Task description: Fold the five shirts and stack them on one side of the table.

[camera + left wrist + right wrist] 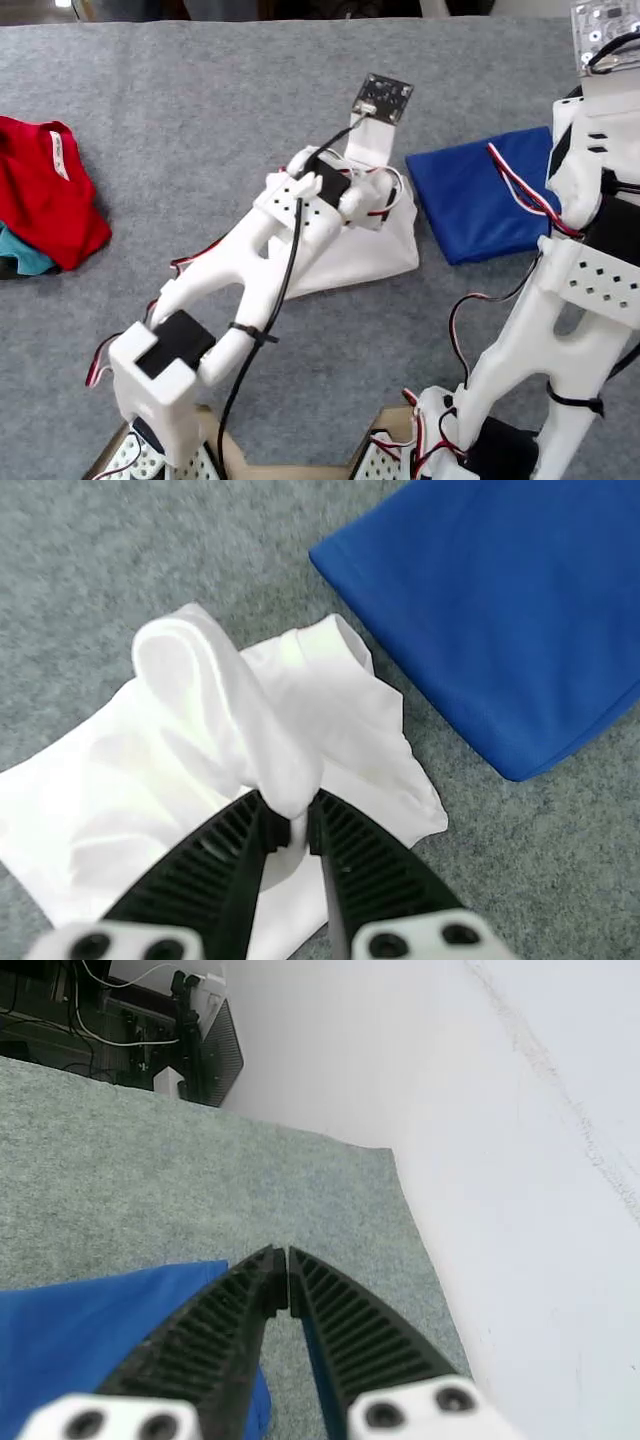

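In the high view, you had the white shirt at the middle of the grey bench. The folded blue shirt lay just beside it toward the right edge, and the red shirt lay over a teal shirt at the left edge.

In the left wrist view, the left fingers were closed on a raised fold of the white shirt. I think you should carry this fold low and straight, so that the blue shirt is not dragged.

In the right wrist view, the right fingers were closed on nothing, above the blue shirt near the bench's far right corner. A white wall stood beyond that edge, with cables behind.
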{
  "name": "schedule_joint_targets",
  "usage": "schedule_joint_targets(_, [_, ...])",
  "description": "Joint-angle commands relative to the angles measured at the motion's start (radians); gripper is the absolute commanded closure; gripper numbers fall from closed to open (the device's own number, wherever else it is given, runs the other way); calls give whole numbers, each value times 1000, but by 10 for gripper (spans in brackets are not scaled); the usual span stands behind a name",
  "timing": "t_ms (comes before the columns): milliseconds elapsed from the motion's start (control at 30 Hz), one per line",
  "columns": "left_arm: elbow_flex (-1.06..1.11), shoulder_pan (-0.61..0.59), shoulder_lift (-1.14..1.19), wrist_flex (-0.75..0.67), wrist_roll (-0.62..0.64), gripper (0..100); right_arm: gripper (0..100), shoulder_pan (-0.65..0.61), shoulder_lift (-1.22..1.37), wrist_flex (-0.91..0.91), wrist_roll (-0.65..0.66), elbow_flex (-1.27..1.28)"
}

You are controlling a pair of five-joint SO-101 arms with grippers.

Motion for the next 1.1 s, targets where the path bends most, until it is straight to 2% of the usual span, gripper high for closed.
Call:
schedule_joint_targets(0, [-54, 18, 18, -20, 8, 971, 984, 6, -33, -20, -5, -45])
schedule_joint_targets(100, [-104, 21, 61, -17, 9, 948, 984, 6, -31, -20, -5, -45])
schedule_joint_targets(167, [-127, 13, 83, -12, 23, 859, 984, 5, -28, -20, 6, -45])
schedule_joint_targets(233, [-150, -12, 94, 6, 103, 756, 984, -3, -25, -14, 37, -42])
schedule_joint_targets(300, [-206, -39, 87, 61, 178, 718, 984, -12, -24, -5, 57, -25])
schedule_joint_targets(367, [-289, -76, 78, 133, 173, 727, 984, -25, -10, 0, 57, -1])
schedule_joint_targets(467, [-426, -193, 63, 235, 164, 777, 983, -54, 31, 69, 107, -1])
schedule_joint_targets(600, [-576, -400, 55, 354, 153, 923, 983, -169, 102, 244, 141, -36])
schedule_joint_targets(667, [-613, -489, 55, 411, 61, 977, 983, -256, 154, 341, 141, -70])
schedule_joint_targets(733, [-624, -559, 51, 486, -28, 971, 983, -348, 228, 423, 137, -113])
schedule_joint_targets(833, [-630, -641, 49, 609, -101, 972, 983, -468, 381, 512, 57, -206])
schedule_joint_targets(967, [-624, -720, 48, 720, -152, 972, 984, -575, 641, 660, -61, -412])
schedule_joint_targets(1067, [-567, -771, -11, 727, -150, 972, 984, -641, 806, 798, -114, -622])
